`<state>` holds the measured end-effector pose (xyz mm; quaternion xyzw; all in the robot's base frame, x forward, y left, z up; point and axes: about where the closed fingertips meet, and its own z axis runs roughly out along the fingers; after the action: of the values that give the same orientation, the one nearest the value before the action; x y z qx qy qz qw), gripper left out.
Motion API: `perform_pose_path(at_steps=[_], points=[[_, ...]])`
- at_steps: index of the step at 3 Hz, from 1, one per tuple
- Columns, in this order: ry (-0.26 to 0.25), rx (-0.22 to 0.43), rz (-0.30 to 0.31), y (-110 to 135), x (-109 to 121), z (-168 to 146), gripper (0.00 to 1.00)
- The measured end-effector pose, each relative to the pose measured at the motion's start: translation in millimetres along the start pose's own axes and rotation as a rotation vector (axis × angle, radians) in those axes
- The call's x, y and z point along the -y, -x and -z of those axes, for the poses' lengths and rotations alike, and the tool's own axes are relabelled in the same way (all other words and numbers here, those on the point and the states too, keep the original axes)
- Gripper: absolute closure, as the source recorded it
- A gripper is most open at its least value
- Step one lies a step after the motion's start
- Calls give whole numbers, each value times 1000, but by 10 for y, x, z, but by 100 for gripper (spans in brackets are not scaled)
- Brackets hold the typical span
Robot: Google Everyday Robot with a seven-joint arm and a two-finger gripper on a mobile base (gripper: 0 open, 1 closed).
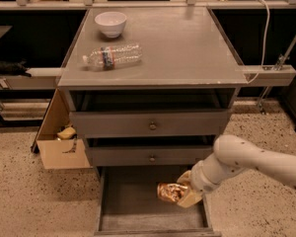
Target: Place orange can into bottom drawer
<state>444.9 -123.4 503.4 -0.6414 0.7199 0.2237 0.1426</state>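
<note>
The gripper [185, 195] is located at the end of a smooth white arm [246, 161] that enters from the right edge, and is positioned over the right half of the bottom drawer [130, 206]. Its beige fingers are clamped on the orange can [169, 191], a shiny, dented orange-gold metal cylinder. The can is held on its side, with the long axis roughly horizontal and the free end directed toward the left of the view. It is carried above the drawer interior; whether it touches the drawer floor cannot be determined. The bottom drawer is pulled fully out and is seen as a deep grey tray with a matte, bare floor. Above it, the middle drawer [119, 157] and top drawer [113, 125] are closed, each fitted with a round knob. On the flat grey cabinet [187, 43] top, a clear plastic water bottle [112, 57] lies on its side, and a white round bowl [111, 23] stands behind it. An open cardboard box [59, 147] stands on the speckled floor [39, 201] to the left of the cabinet.
</note>
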Motion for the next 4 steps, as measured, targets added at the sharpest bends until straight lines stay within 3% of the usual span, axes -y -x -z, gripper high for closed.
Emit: perform_pose_path(at_steps=[1, 2, 3, 4], points=[[103, 25, -37, -240, -52, -829, 100], [103, 25, -37, -240, -53, -829, 100], [68, 39, -36, -362, 52, -989, 100], [-12, 59, -47, -693, 504, -1515, 100]])
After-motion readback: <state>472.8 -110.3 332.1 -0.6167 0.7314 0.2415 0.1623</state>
